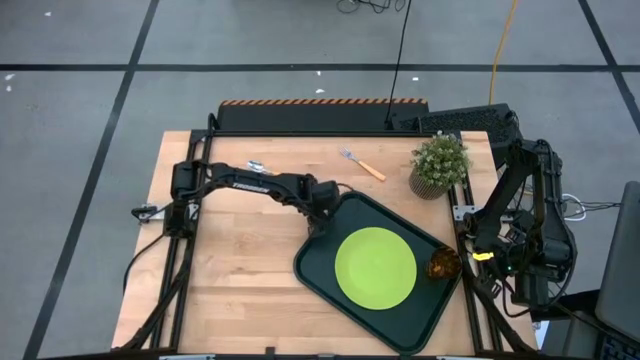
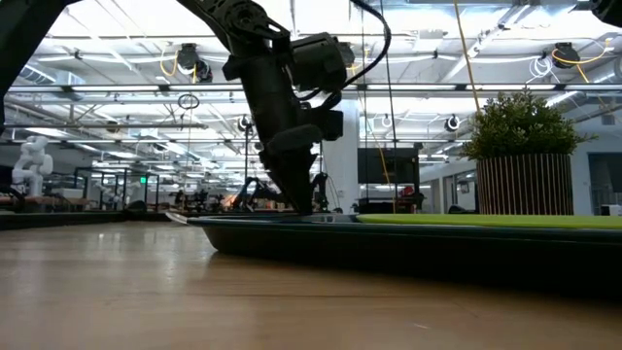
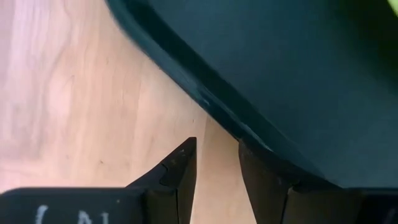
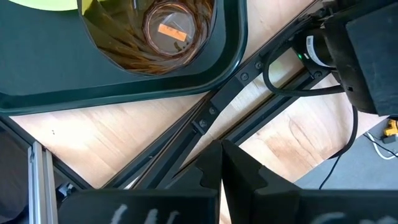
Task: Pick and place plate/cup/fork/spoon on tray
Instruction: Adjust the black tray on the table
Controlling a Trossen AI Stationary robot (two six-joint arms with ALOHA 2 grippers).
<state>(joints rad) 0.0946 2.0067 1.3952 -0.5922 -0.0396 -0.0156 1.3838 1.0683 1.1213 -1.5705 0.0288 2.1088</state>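
Looking down on the wooden table (image 1: 230,270), we saw the dark tray (image 1: 322,262) lying at an angle toward the right side. The lime-green plate (image 1: 375,267) sat flat in its middle, and the amber cup (image 1: 443,264) stood in the tray's right corner, just beside the plate. The fork (image 1: 361,165) and the spoon (image 1: 258,167) lay on bare wood near the far edge, well apart. The left gripper (image 1: 322,213) was down at the tray's left rim, its fingers (image 3: 180,171) partly apart and holding nothing. The right gripper (image 4: 222,163) hung closed and empty over the table's right side, near a potted plant (image 1: 438,165).
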